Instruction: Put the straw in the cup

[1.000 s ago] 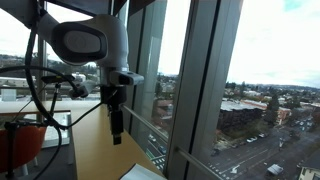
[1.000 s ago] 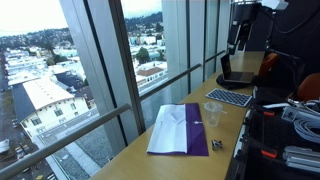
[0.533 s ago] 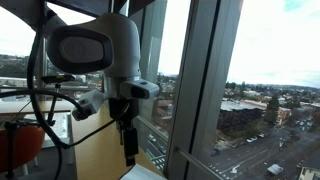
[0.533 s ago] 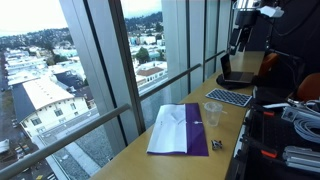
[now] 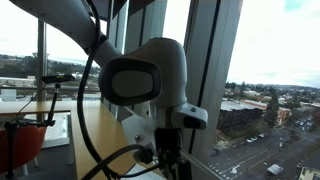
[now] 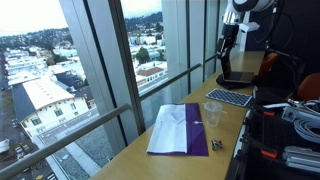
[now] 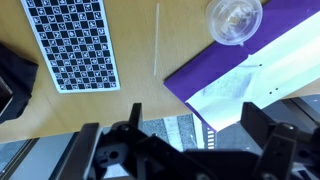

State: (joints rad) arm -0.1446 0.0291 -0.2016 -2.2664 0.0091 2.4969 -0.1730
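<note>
- Wrist view, looking down on a wooden table [image 7: 140,88]: the gripper [image 7: 190,140] filled the bottom edge. Its dark fingers [image 7: 132,122] were spread wide w/ nothing between them, so it was released and empty.
- The straw [image 7: 156,40], thin & pale, lay flat on bare wood, running approx. top to bottom of the pic. It sat between a checkerboard card [image 7: 70,45] and the cup [image 7: 235,18], touching neither.
- The cup, clear plastic, stood upright at the top edge by the corner of a purple-and-white sheet [image 7: 260,70]. Couldn't tell whether it rested on the sheet or just met its edge.
- A black object [image 7: 12,75] showed at the left edge, too cropped to identify.
- In an exterior view, the arm [image 6: 240,15] hung over the far end of a long counter beside tall windows [image 6: 110,60]. The cup sat near the sheet's far end, and the straw was too thin to make out.
- In an exterior view, the arm's rounded joint housing [image 5: 150,80] sat close to the lens, w/ a city visible through the glass.
</note>
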